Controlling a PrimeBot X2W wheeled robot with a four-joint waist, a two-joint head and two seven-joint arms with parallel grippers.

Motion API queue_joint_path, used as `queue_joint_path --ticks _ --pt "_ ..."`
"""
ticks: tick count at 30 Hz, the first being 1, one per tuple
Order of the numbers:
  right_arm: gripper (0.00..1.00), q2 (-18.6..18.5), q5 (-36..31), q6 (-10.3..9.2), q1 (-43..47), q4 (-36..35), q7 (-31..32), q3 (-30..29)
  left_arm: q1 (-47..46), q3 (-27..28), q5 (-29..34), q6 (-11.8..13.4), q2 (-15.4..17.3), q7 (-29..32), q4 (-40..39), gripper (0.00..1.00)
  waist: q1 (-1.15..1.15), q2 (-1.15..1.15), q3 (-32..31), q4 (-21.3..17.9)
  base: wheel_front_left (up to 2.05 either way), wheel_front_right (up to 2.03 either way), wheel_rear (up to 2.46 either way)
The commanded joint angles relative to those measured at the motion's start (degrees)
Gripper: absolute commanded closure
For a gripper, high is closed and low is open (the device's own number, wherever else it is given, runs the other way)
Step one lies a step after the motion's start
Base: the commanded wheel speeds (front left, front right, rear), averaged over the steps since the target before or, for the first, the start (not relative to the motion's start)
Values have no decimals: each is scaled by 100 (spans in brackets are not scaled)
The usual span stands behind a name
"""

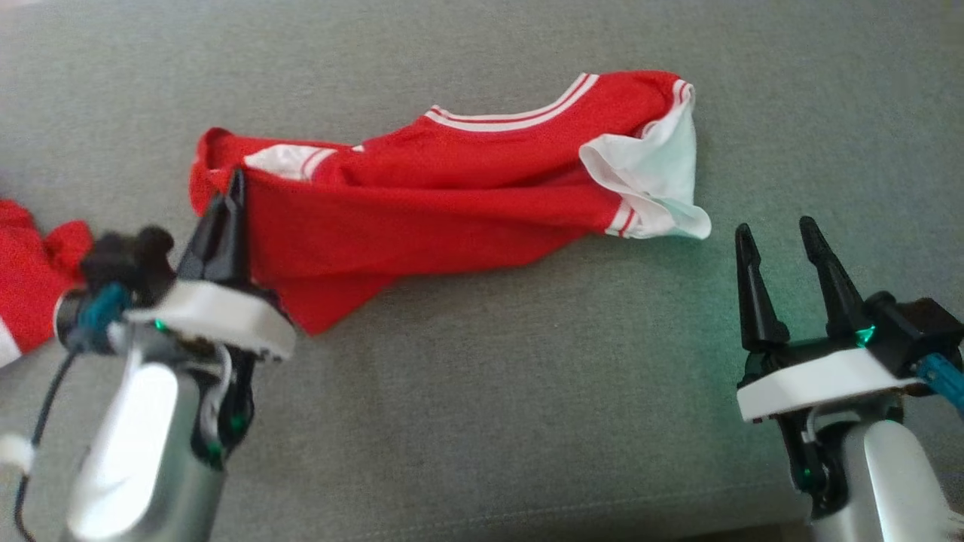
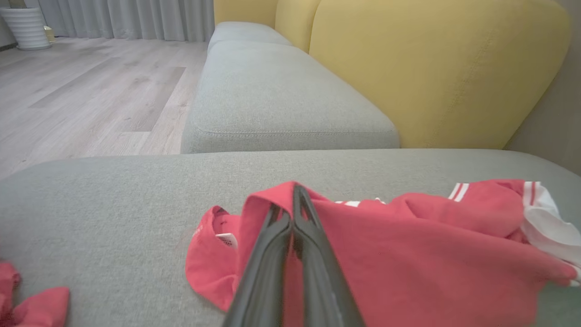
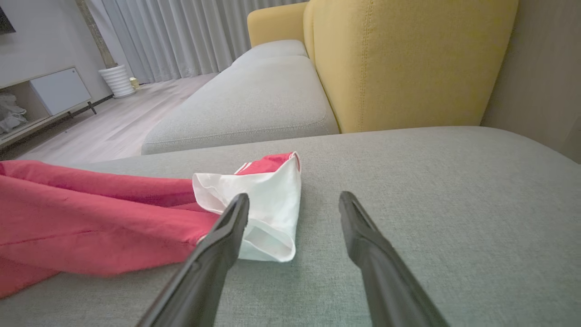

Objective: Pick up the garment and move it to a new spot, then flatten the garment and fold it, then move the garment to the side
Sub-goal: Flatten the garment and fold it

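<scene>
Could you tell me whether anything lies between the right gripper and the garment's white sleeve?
Nothing visible does. The right gripper stands open just short of the white sleeve of the garment, with bare grey cushion between them.

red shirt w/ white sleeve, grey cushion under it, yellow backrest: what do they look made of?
Red garment with white sleeve: thin, soft knit, probably cotton or polyester. Matte finish; it drapes in loose folds and has a striped collar band.
Grey seat cushion: woven upholstery fabric, matte, with a fine flecked weave and a stitched edge seam.
Yellow padded backrest: looks like similar woven upholstery, matte, with a visible stitch line.
</scene>
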Motion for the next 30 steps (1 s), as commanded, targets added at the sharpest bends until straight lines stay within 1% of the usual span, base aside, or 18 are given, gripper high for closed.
queue_joint_path --ticks 1,6,7,8,9,11,13,15,17,20,24,25,26,27,30 --pt "0 -4 43 42 -156 -162 -76 139 -357 231 -34 -26 171 -11 22 100 0 0 74 -82 0 0 0" --pt "0 2 72 42 -231 -63 -133 174 -910 265 -167 -188 150 -38 1135 100 0 0 190 -239 0 0 0" --pt "0 3 76 42 -242 -41 -149 174 -972 267 -212 -235 131 -52 1329 88 0 0 198 -258 0 0 0" --pt "0 4 82 42 -251 -19 -163 173 -1021 272 -252 -273 112 -81 1500 56 0 0 204 -272 0 0 0" --pt "0 4 87 42 -258 2 -176 172 -1055 271 -283 -303 91 -113 1648 0 0 0 206 -281 0 0 0" --pt "0 6 89 42 -270 39 -197 168 -1090 263 -295 -331 60 -243 1843 0 0 0 201 -292 0 0 0" --pt "0 7 84 42 -280 70 -222 160 -1058 271 -288 -302 27 -411 1944 0 0 0 176 -289 0 0 0" --pt "0 8 48 42 -292 88 -247 159 -953 293 -264 -222 -3 -596 1955 0 0 0 127 -284 0 0 0" --pt "0 9 -3 42 -294 94 -263 138 -781 310 -196 -87 -29 -751 1872 0 0 0 57 -268 0 0 0" --pt "0 9 -82 42 -282 91 -270 100 -433 335 -74 144 -60 -894 1604 0 0 0 -64 -241 0 0 0" --pt "0 10 -166 42 -229 73 -238 46 50 376 159 495 -78 -988 1015 0 0 0 -236 -175 0 0 0" --pt "0 10 -166 42 -229 73 -238 46 50 376 159 495 -78 -988 1015 0 0 0 -236 -175 0 0 0" --pt "0 10 -212 42 -187 48 -210 35 284 364 282 624 -78 -1006 713 0 0 0 -323 -142 0 0 0" --pt "0 10 -212 42 -187 48 -210 35 284 364 282 624 -78 -1006 713 0 0 0 -323 -142 0 0 0" --pt "0 0 -298 42 -107 20 -157 32 620 296 422 734 -80 -1018 297 0 0 0 -457 -95 0 0 0"
